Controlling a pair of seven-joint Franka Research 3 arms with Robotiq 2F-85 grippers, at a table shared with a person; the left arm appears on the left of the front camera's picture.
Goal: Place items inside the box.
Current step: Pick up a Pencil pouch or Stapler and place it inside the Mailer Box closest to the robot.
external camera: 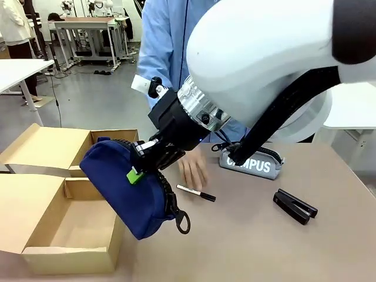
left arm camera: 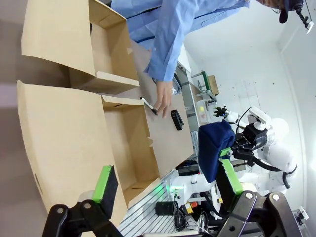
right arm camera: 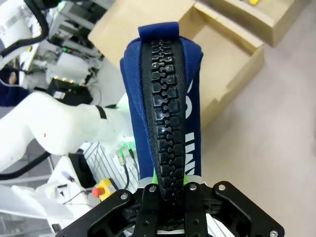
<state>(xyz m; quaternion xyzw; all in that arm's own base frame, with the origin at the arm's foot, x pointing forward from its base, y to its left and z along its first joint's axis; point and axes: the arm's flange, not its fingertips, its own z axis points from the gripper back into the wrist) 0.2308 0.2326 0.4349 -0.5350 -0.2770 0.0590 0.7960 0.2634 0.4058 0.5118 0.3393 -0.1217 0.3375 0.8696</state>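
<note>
Brown tabletop (external camera: 252,241) lies beneath the right gripper (external camera: 138,170), which is clamped on the navy pouch (external camera: 126,197) hanging below the claw. To its left sits the open cardboard box (external camera: 35,205); to its right lie a marker (external camera: 197,193), grey pouch (external camera: 252,166) and stapler (external camera: 295,206). The left gripper (left arm camera: 168,180) stands with its jaws apart.

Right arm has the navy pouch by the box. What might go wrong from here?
The right jaws pinch only the zipper ridge of the navy pouch; it may swivel or slip. It hangs across a wall of the box, so lowering could snag the rim. The person's hand rests close by; a swing might hit it.
</note>
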